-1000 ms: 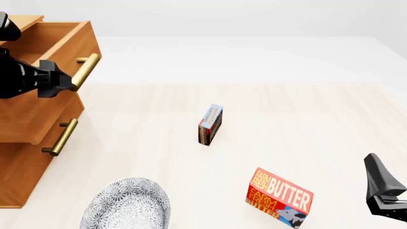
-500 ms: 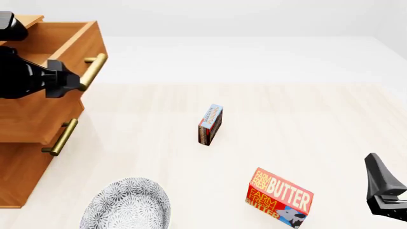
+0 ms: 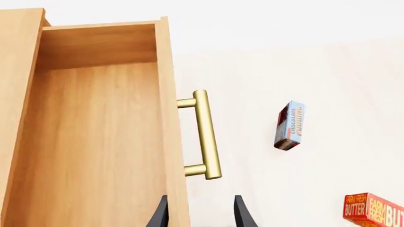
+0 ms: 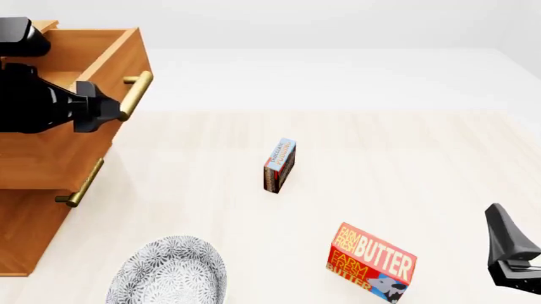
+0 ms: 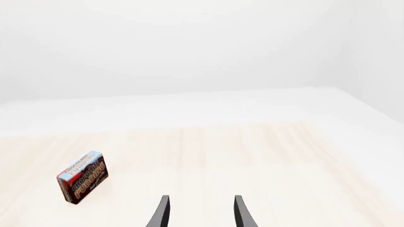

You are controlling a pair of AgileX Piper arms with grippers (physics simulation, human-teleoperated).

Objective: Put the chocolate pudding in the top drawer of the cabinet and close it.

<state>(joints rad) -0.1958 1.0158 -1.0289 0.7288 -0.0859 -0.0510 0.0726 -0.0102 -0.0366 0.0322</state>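
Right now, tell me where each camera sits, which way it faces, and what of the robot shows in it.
Front view: fixed above and behind the arms, facing forward and down over the table; shows the left hand at the top drawer handle, and the right hand.
Left wrist view: behind the left hand, looking into the open top drawer; its fingertips show.
Right wrist view: behind the right hand, facing across the table; fingertips show.
Shared: all three see the chocolate pudding.
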